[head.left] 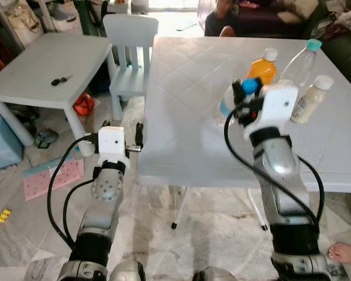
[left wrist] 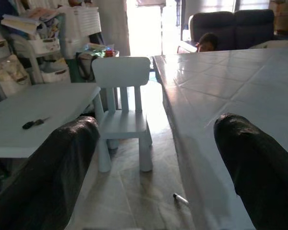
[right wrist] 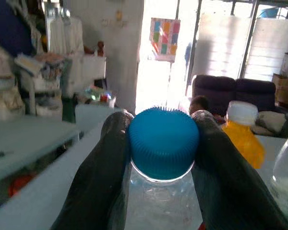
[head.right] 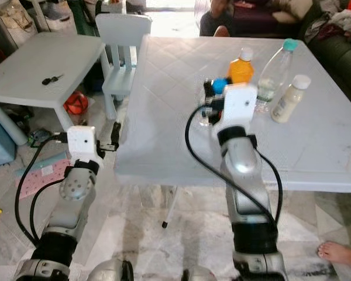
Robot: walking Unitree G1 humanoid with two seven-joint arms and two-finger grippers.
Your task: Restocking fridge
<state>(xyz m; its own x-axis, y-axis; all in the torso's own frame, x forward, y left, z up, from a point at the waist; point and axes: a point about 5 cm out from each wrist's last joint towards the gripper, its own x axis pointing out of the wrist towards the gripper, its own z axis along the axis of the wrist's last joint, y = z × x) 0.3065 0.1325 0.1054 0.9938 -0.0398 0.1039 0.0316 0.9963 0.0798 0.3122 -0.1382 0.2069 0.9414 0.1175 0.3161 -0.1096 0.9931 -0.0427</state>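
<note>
Over the big white table, right gripper is clamped on the blue cap of a clear water bottle, fingers pinching it from both sides at cap height. Bottle stands on the table, near the right-hand cluster: orange juice bottle, tall clear bottle w/ teal cap, creamy white bottle just beyond. Left gripper sits low by the table's left edge, fingers spread wide, holding nothing, pointing toward the small white chair.

Step looks like the pick-up: grip's made, lift not yet evident. Can't tell if the bottle base has left the tabletop, since the wrist hides it. Next move prob. calls for a straight-up lift clear of the neighbours, then a turn & carry to the fridge. Cap-only grip looks risky: bottle could swing or slip, so slow & steady.
</note>
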